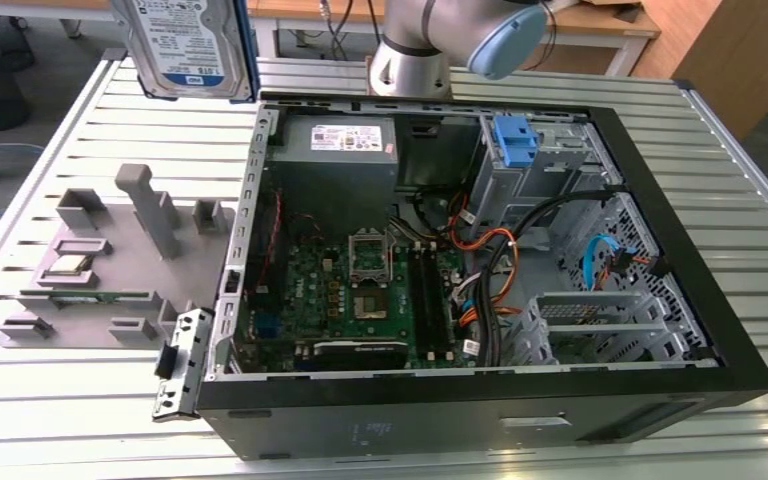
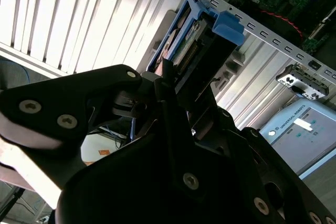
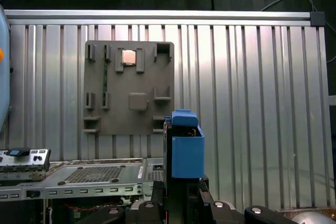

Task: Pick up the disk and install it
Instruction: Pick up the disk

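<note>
Label (image 1: 171, 32) on the disk (image 1: 204, 75) was blue and white; its print could not be made out. In the exterior view the disk's top was cut off. It hung above the slatted table (image 1: 64, 110), just outside the open case's (image 1: 491, 405) corner by the power supply (image 1: 337, 140). The gripper (image 2: 184, 85) pinched one end of the disk, its fingertips partly hidden. Count: one disk, one case, one grey tray (image 1: 104, 270).

Silver-grey arm (image 1: 408, 62) with pale-blue cap (image 1: 507, 42); black claw (image 2: 181, 85) shows silver screws (image 2: 190, 181) (apparently hex-socket).
</note>
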`<state>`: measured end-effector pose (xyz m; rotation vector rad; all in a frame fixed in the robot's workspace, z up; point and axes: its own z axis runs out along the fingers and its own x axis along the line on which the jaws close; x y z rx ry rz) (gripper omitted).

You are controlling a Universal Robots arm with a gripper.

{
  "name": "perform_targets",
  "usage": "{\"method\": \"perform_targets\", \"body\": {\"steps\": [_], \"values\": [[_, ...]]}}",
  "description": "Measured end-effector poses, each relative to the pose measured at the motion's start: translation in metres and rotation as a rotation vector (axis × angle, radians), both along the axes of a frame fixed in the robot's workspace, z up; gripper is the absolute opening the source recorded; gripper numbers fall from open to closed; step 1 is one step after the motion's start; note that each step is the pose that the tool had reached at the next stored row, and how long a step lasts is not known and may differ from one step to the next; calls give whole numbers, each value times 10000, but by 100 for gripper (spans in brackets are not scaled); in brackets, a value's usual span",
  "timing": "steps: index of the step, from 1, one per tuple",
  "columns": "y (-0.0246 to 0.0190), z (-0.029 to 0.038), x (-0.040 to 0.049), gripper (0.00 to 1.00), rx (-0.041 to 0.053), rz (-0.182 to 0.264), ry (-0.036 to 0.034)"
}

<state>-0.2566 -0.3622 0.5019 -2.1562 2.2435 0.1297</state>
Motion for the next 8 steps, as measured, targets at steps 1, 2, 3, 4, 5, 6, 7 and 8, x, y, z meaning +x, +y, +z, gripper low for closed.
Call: {"method": "perform_targets", "body": {"steps": [1,2,3,4,5,6,7,8], "values": [[0,0,1,35,0,0,-1],[0,0,1,35,0,0,0],[0,0,2,35,0,1,0],[0,0,2,35,0,0,0],[0,0,2,35,0,0,0],[0,0,2,35,0,0,0],[0,0,4,35,0,0,0],[0,0,7,35,0,0,0]]}}
